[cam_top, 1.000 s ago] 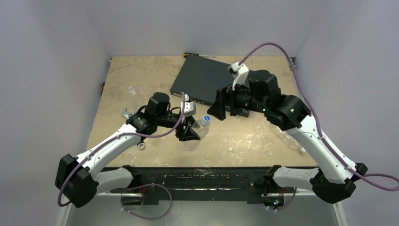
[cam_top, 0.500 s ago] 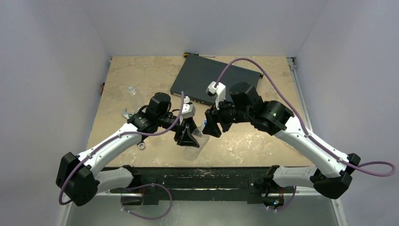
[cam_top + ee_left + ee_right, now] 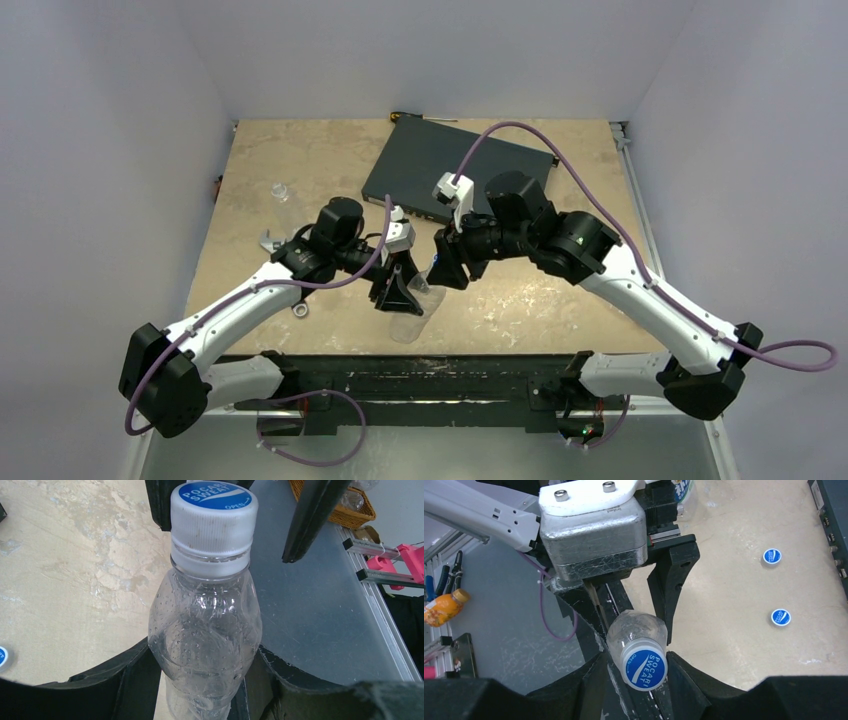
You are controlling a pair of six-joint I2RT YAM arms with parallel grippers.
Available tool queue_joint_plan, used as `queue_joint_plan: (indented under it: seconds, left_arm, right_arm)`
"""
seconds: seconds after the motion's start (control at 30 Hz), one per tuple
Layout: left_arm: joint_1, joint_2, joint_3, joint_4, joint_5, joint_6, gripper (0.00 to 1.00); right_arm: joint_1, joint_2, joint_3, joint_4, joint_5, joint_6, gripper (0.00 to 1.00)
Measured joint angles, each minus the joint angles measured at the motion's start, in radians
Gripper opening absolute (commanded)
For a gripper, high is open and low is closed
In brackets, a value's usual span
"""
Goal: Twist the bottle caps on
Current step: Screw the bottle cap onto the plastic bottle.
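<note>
**Top external view: both arms meet at one bottle near the black box**

Looking down on the table point(image 3: 300, 160), the two arms come together just in front of the black box point(image 3: 420, 165), off its near edge. The left gripper point(image 3: 402, 290) is clamped on a clear bottle point(image 3: 412, 318), which is tilted with its neck pointing toward the box. In the left wrist view its two black fingers press against the bottle's body from either side, low down. Droplets show on the inside of the plastic.

A cap point(image 3: 214, 510) with a blue top sits on the bottle's neck, and from here it looks level. The right gripper point(image 3: 447, 268) is at that cap, on the side toward the box. In the right wrist view one jaw stands on each side of the cap. In the left wrist view one of those jaws is apart from the cap's rim. I cannot tell whether the jaws pinch the cap.

Two loose caps point(image 3: 772, 556) point(image 3: 781, 617) lie blue side up on the table, near the box and apart from each other. A second bottle point(image 3: 281, 190), small and clear, stands well to the left of the box, near the table's left edge.
</note>
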Motion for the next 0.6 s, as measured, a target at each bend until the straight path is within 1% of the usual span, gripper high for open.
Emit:
queue_joint_plan:
  seconds: [0.13,0.37,0.47,0.6]
  left_arm:
    - [0.000,0.000,-0.003,-0.009,0.011,0.003,0.02]
    - [0.000,0.000,-0.005,-0.011,0.010,0.004,0.03]
    - [0.000,-0.008,-0.005,-0.005,-0.049,0.003,0.03]
    - [-0.002,-0.042,-0.005,0.010,-0.237,-0.006,0.02]
  right_arm:
    - [-0.002,0.007,0.000,0.000,-0.004,0.006,0.37]
    - [-0.006,0.010,0.000,-0.006,0.012,0.033,0.11]
    - [-0.006,0.023,0.007,-0.014,0.050,0.064,0.07]
    - [-0.015,0.068,0.039,-0.014,0.140,0.145,0.04]
